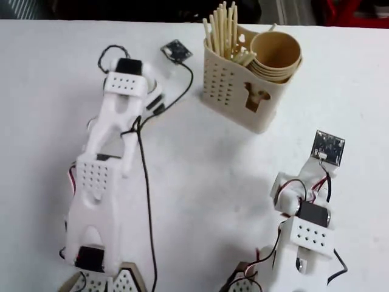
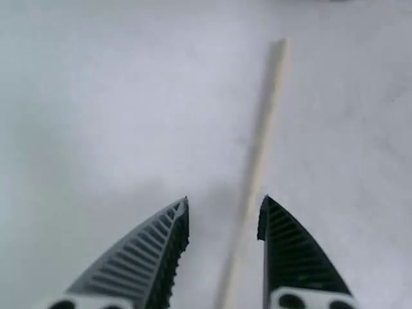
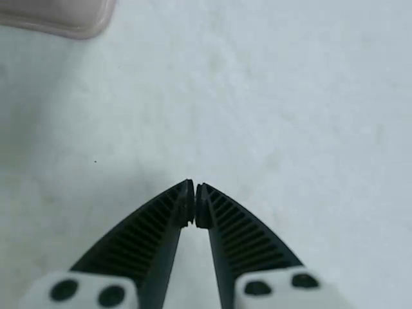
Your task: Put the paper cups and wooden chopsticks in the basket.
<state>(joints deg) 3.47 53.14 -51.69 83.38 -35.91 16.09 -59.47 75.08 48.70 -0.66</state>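
Left gripper point(image 2: 224, 201) is hanging over the white table point(image 2: 96, 96) with its jaws spread apart, gripping nothing. One loose chopstick point(image 2: 264, 135) is lying flat on the table, running lengthwise through the gap between the jaws and sitting nearer the black finger than the grey one; cannot tell whether it is touching either. Right gripper point(image 3: 194, 193) is hovering low over bare table with its tips pressed together, holding nothing, and a corner of the basket point(image 3: 58, 16) is showing beyond it. In the high view the basket point(image 1: 234, 91) is standing upright at the far middle of the table, carrying a stack of paper cups point(image 1: 276, 52) and, beside them, a bundle of wooden chopsticks point(image 1: 223, 27) standing on end. Left arm point(image 1: 100, 176) is lying stretched toward the far edge; right arm point(image 1: 310, 225) is sitting folded near the front.
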